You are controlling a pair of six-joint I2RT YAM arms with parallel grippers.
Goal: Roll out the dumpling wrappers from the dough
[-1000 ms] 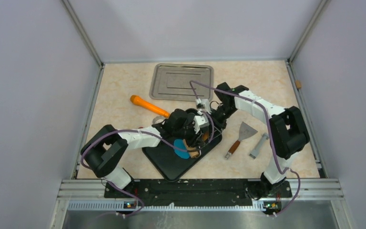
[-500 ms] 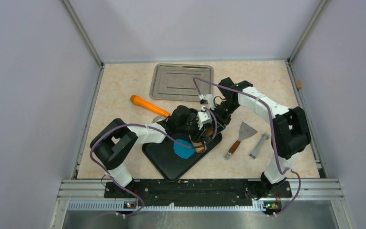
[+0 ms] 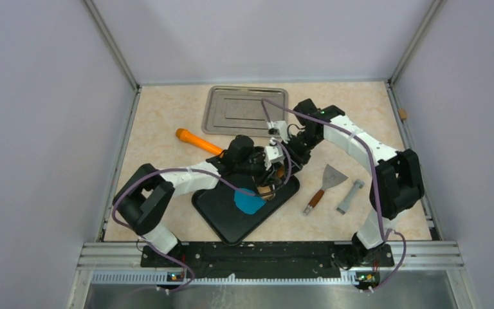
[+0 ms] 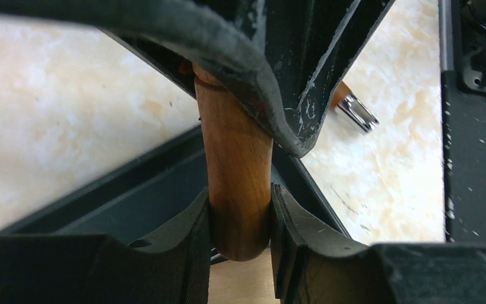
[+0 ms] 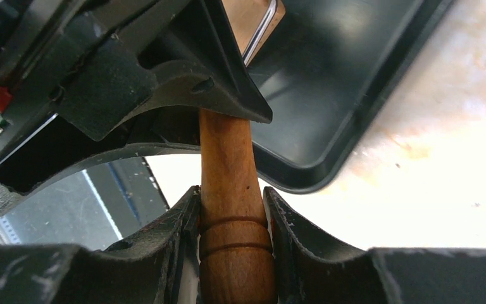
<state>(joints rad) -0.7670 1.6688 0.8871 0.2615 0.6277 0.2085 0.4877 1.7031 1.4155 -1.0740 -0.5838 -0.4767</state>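
Left gripper [image 4: 239, 212] and right gripper [image 5: 231, 206] each clamped 1 end of the brown wooden rolling pin [image 4: 234, 152], probably to flatten the bright blue clay-like dough [image 3: 249, 202] on the black plastic tray [image 3: 222, 222] evenly.

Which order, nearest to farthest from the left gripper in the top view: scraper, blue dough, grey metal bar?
From the left gripper, shut on the rolling pin:
1. blue dough, just on its near side, on the black tray.
2. scraper, to its right on the table.
3. grey metal bar, further right, past the scraper.
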